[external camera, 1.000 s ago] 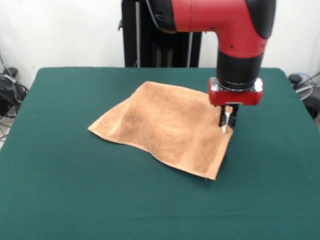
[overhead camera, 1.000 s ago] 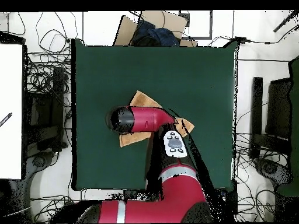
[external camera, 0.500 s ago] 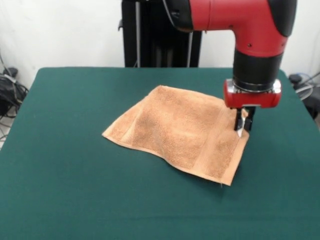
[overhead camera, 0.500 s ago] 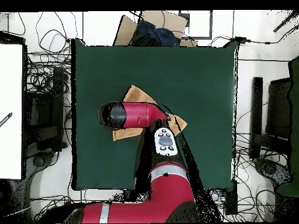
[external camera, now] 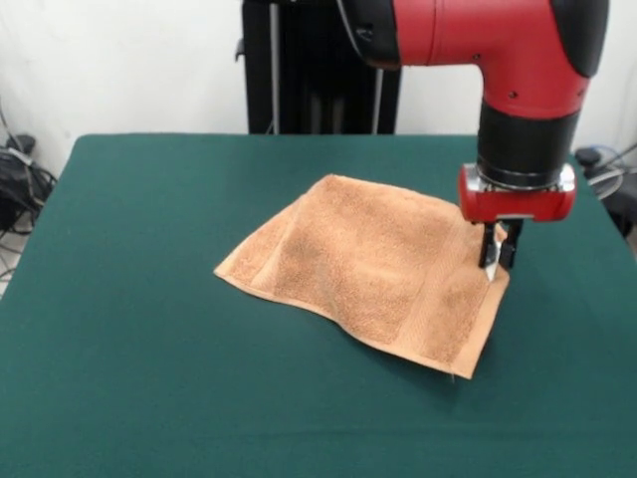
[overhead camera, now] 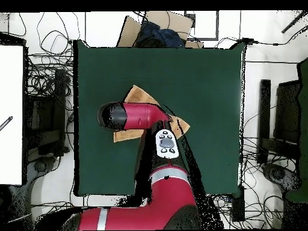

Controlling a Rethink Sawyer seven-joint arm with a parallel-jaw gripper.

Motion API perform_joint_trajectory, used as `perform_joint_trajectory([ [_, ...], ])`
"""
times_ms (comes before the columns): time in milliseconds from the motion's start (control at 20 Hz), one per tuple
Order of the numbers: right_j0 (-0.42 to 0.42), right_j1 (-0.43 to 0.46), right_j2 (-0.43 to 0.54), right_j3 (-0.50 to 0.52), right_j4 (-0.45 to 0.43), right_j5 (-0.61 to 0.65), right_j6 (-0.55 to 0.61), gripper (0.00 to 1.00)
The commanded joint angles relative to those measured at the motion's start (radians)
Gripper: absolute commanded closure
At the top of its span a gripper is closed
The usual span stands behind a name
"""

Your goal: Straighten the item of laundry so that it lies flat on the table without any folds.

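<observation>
The item of laundry [external camera: 373,264], an orange-tan terry towel, lies spread on the green table [external camera: 139,299], right of centre. A woven band runs along its right side, and its front edge is slightly rippled. My gripper [external camera: 495,267] hangs from the red arm and is shut on the towel's far right corner, just above the tabletop. In the overhead view the arm covers the gripper and most of the towel [overhead camera: 139,96]. Only the towel's corners stick out from under the arm on the table [overhead camera: 204,78].
The right table edge [external camera: 597,249] is close to the gripper. A wide stretch of green surface extends to the left and front of the towel. Off the table lie tangled cables [overhead camera: 45,78], a cardboard box [overhead camera: 157,27] and a white panel [overhead camera: 11,114].
The gripper has moved right in the front view, dragging the towel with it by its corner. The towel keeps about the same shape and now sits further right.
</observation>
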Motion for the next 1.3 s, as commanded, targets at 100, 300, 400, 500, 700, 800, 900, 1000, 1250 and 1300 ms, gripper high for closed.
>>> perform_joint_trajectory([
  [100, 0.017, 0.039, 0.007, -0.037, 0.055, 0.010, 0.192, 1.00],
  [300, 0.052, 0.024, -0.024, -0.085, 0.055, 0.076, 0.204, 1.00],
  [400, 0.049, 0.040, -0.014, -0.065, 0.060, 0.030, 0.212, 1.00],
  [500, 0.049, 0.035, -0.018, -0.072, 0.056, 0.037, 0.205, 1.00],
  [700, 0.081, 0.012, -0.031, -0.084, 0.075, 0.085, 0.230, 1.00],
  [800, 0.100, 0.027, -0.031, -0.083, 0.095, 0.063, 0.260, 1.00],
  [900, 0.115, 0.029, -0.038, -0.072, 0.111, 0.051, 0.278, 1.00],
  [1000, 0.130, 0.028, -0.049, -0.050, 0.127, 0.031, 0.287, 1.00],
  [1250, 0.150, 0.034, -0.065, -0.026, 0.157, -0.004, 0.285, 1.00],
  [1300, 0.152, 0.039, -0.067, -0.025, 0.162, -0.015, 0.283, 1.00],
])
